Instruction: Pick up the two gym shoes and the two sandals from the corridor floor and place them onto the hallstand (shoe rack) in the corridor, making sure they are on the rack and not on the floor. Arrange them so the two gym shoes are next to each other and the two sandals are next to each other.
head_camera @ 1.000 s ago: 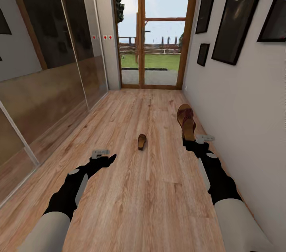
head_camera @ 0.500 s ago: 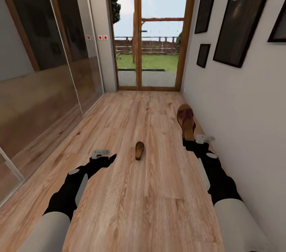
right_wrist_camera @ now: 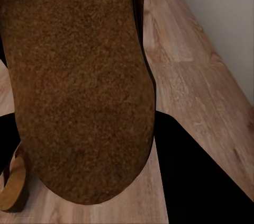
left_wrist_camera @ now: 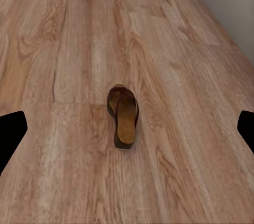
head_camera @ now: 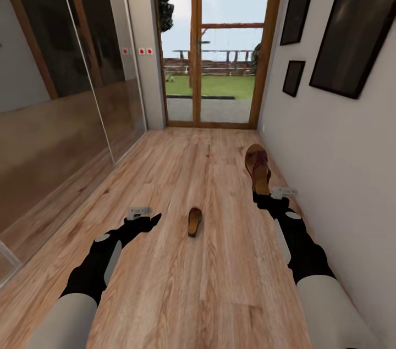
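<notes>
right gripper (head_camera: 263, 190) clenched on one sandal (head_camera: 257, 165) by its heel, left gripper (head_camera: 144, 216) released – floor sandal (head_camera: 194, 221) judged light, stiff-soled, best pinched at the sole edge.

The corridor floor (head_camera: 165, 283) was light brown plank with darker wood grain, and the sandal (head_camera: 194, 221) lying on it showed a tan footbed under a dark reddish-brown strap. The held sandal (head_camera: 257, 167) was reddish-brown, its sole a speckled, rough mid-brown in the right wrist view. Both arms were black with pale grey-white segments, the right-hand wall white with black-framed dark pictures (head_camera: 352, 35).
</notes>
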Tool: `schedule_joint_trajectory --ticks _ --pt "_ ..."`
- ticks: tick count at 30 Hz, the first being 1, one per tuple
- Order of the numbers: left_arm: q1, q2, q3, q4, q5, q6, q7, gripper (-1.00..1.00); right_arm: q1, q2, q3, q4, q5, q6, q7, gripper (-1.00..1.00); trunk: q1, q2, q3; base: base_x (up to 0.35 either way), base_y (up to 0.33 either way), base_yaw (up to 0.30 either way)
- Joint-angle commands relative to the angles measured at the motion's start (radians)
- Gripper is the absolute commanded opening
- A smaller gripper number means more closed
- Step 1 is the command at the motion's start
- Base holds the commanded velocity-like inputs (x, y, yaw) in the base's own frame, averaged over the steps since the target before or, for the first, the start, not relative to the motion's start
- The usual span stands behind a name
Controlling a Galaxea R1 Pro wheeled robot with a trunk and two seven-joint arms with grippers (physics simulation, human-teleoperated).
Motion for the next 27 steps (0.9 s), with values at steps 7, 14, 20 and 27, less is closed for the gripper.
schedule_joint_trajectory --ticks 7,14,20,27 --pt "-0.001 -0.002 0.006 -0.001 -0.003 0.008 -0.008 1.00 0.000 0.001 -0.001 -0.001 -0.001 0.006 0.000 -1.00 0.000 0.000 -0.001 0.345 -0.101 0.004" --pt "-0.001 -0.002 0.006 -0.001 -0.003 0.008 -0.008 1.00 -0.001 0.000 0.000 -0.002 -0.001 0.006 -0.001 -1.00 0.000 0.000 -0.001 0.345 -0.101 0.000" --pt "-0.001 -0.002 0.006 -0.002 -0.003 0.008 -0.008 1.00 0.000 0.001 -0.001 -0.002 0.001 0.006 -0.001 -1.00 0.000 0.000 -0.001 0.345 -0.101 0.000" --pt "-0.001 -0.002 0.006 -0.002 -0.003 0.008 -0.008 1.00 0.000 0.001 -0.001 -0.002 0.001 0.006 0.000 -1.00 0.000 0.000 -0.001 0.345 -0.101 0.000"
